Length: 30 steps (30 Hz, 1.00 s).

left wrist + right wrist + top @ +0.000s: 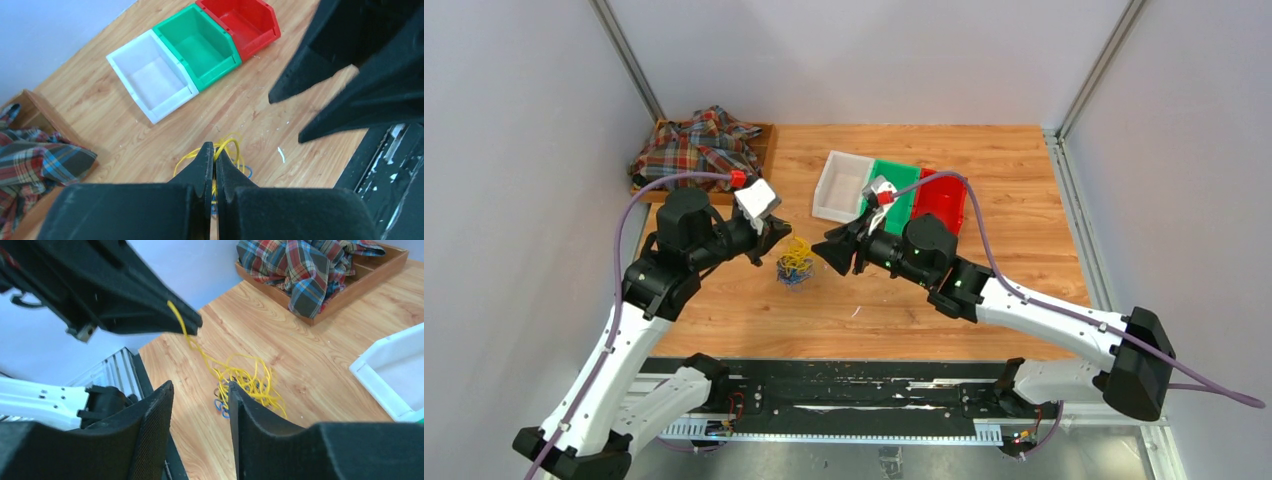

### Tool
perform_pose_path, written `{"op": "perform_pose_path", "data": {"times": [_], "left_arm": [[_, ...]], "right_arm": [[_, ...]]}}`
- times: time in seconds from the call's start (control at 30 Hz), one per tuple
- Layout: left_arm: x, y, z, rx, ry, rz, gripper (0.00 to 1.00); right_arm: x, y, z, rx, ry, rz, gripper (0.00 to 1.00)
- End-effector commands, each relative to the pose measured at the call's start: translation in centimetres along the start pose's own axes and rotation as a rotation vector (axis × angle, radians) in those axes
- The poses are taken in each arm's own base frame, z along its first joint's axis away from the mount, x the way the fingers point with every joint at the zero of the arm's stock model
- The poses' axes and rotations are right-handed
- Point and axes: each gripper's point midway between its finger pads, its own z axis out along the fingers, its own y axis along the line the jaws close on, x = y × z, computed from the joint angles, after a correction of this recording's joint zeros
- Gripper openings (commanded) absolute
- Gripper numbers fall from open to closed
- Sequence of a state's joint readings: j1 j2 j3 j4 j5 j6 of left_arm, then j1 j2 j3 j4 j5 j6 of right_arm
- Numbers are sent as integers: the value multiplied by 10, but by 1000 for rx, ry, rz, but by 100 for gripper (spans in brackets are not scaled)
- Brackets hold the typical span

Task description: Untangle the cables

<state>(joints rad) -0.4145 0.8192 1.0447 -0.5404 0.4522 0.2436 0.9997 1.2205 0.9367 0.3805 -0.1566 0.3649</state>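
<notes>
The cables [795,264] are a small tangle of yellow and blue loops on the wooden table between the two arms; the same cables [245,382] show in the right wrist view. My left gripper [776,232] hangs above the tangle's left side, shut on a yellow cable [227,146] that runs taut from its tips down to the heap. In the right wrist view that yellow strand [176,317] leaves the left fingertips. My right gripper [826,251] hovers just right of the tangle, open, with nothing between its fingers [235,395].
Three bins stand side by side at the back: white [829,187], green [904,196], red [954,207]. A wooden tray [765,140] at the back left holds a plaid cloth [694,145]. Purple arm cables arc over both arms.
</notes>
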Motion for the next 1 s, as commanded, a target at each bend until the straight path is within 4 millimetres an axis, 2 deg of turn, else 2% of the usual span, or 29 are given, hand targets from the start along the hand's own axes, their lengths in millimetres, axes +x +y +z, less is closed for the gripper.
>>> {"op": "perform_pose_path", "data": {"times": [0.0,0.17,0.47,0.7,0.97], "left_arm": [[-29,10,-1,-72,-54,-106,1],[-35,11,-2,-93,-60,-172,0],[-36,5,-5,-78,-35,-149,1],[-31,3,-7,-75,2,-135,1],[-37,-8,-12,-31,7,-150,0]], "right_arm": [[-6,-1,1,73,-93,-87,49],[-12,0,15,131,-137,-155,56],[-18,-2,39,156,-182,-156,57],[-17,-3,46,157,-192,-155,58],[-26,-27,56,298,-215,-171,58]]}}
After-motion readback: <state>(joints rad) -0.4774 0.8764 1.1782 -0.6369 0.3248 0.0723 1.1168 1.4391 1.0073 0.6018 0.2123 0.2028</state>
